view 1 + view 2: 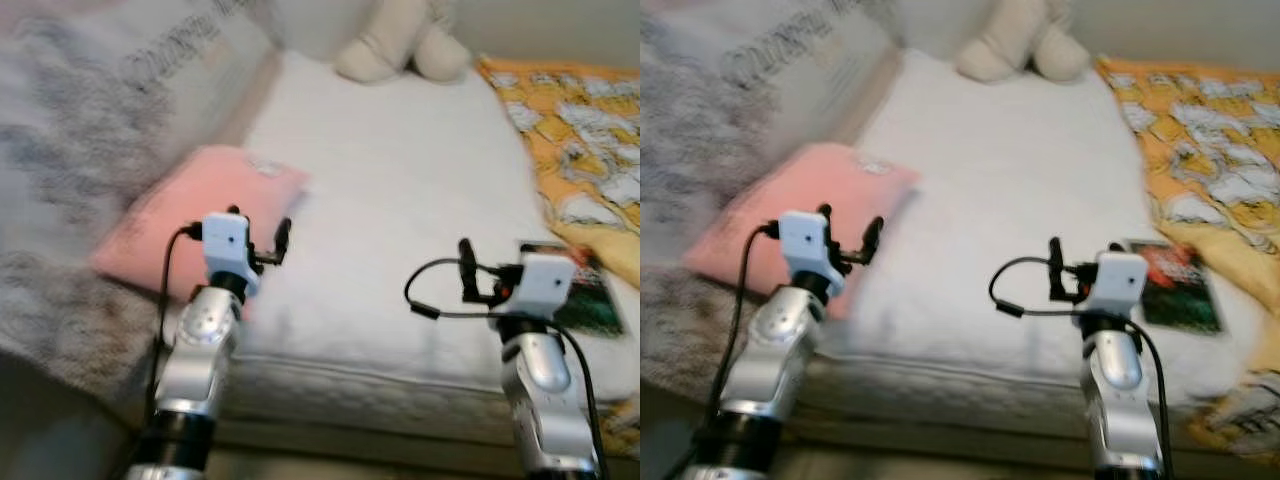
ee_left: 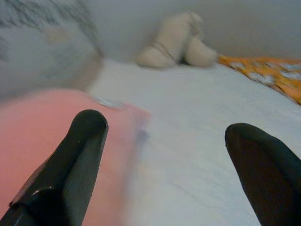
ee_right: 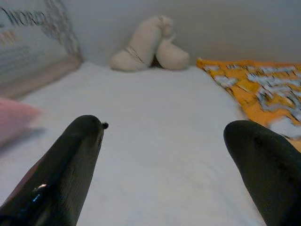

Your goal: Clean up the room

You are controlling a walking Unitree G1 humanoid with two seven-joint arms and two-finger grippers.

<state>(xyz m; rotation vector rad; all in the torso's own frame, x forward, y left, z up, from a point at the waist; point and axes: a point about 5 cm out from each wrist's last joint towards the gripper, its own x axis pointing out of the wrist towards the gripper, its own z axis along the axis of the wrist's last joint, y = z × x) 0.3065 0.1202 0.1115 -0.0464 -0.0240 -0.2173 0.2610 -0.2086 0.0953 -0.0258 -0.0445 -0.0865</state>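
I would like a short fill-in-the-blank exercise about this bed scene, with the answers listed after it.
1. The pillow lying near the left pincer is ____ in colour.
2. The blanket beside the right pincer is mainly ____ with white patches.
3. At the far end of the white mattress sits a cream ____ toy.
4. Both pincers have their fingers ____.

Missing words: pink; orange; plush; open

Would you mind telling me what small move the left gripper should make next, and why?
Probably ease the left gripper forward and down onto the pink pillow. Its fingers are open, empty and pointed level past the right side of the pillow, which lies askew beside the white mattress.
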